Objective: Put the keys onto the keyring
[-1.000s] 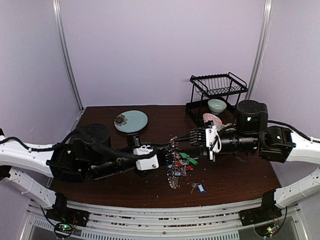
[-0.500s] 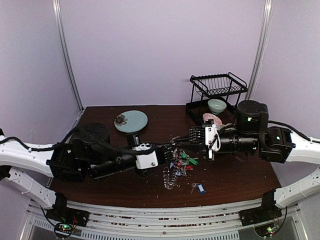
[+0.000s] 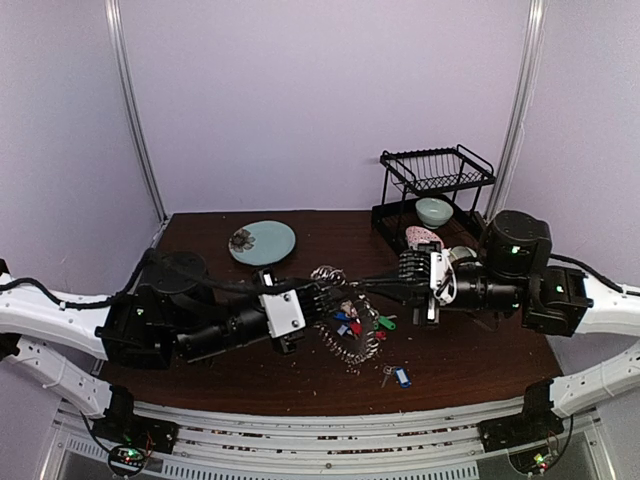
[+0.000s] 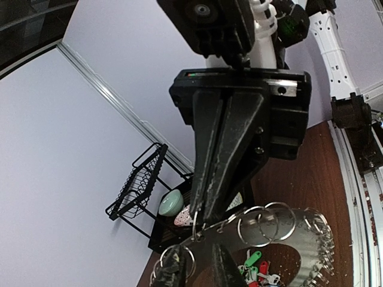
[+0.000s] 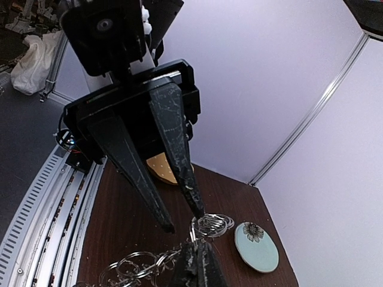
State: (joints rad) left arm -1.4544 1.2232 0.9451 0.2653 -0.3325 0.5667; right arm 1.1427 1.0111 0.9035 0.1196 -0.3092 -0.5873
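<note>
The keyring [image 3: 338,335], a broad clear band fringed with small silver split rings, hangs above the table between my two grippers. My right gripper [image 3: 354,288] is shut on it near the top [image 5: 210,226]. My left gripper [image 3: 322,298] faces it with its fingers apart; one fingertip [image 5: 198,212] touches a cluster of rings, the other [image 5: 168,227] is free. In the left wrist view the ring [image 4: 263,224] runs across below the right gripper [image 4: 203,218]. Keys [image 3: 358,322] with green, red and blue tags lie bunched under the ring. One blue-tagged key [image 3: 399,377] lies apart nearer the front.
A teal plate [image 3: 262,242] with a flower sits at the back left. A black dish rack [image 3: 437,170] stands at the back right, with a teal bowl [image 3: 434,211] and a patterned bowl [image 3: 423,237] in it. Crumbs speckle the dark wooden table [image 3: 470,360].
My right gripper has shut on the keyring and drawn back slightly to the right. My left gripper has parted its fingers and shifted up and left. The ring hangs more spread out.
</note>
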